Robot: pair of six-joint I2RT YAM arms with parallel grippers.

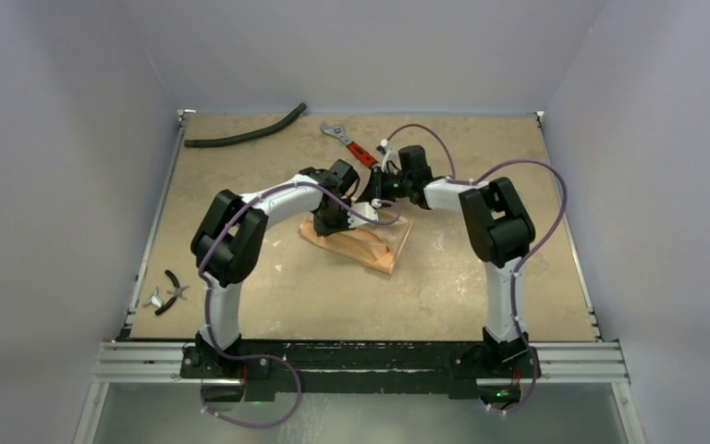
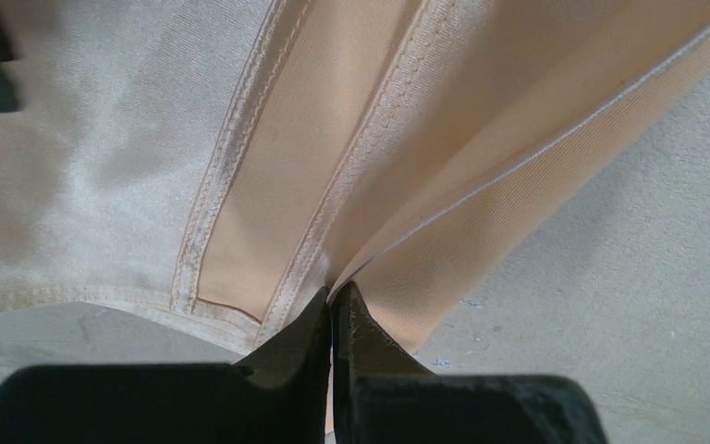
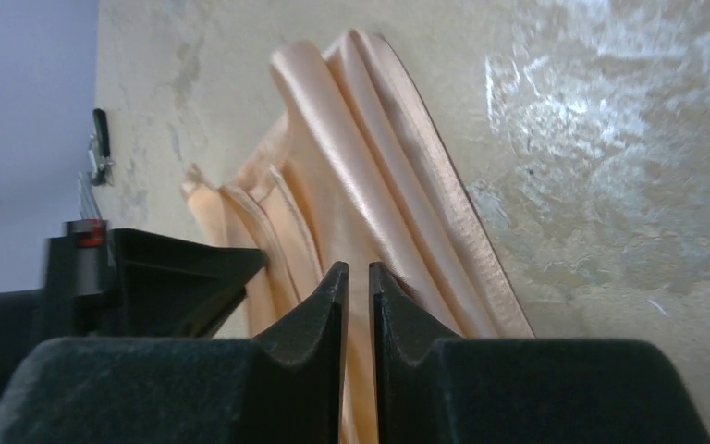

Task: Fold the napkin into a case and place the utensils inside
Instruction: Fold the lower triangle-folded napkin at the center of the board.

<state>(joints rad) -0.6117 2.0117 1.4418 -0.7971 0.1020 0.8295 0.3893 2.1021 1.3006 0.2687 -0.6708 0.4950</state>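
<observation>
Napkin (image 2: 268, 185) fold in left pincer (image 2: 335, 296) (tips together), right pincer (image 3: 359, 275) perhaps gripping

Napkin (image 2: 268, 185): peach woven cloth with a satin sheen and stitched hems. Bench (image 3: 610, 139): mottled tan, stone-like, faintly glossy. Left end effector (image 2: 333, 310): matt black plastic. Wrench (image 1: 349, 143), far edge: steel head, red handle. Hose (image 1: 250, 137), far-left corner: matt black.

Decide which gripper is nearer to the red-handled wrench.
Right. The right gripper sits at the far edge of the napkin, just short of the red-handled wrench. The left gripper is farther off, over the napkin's left part, its fingers pinching a fold.
</observation>
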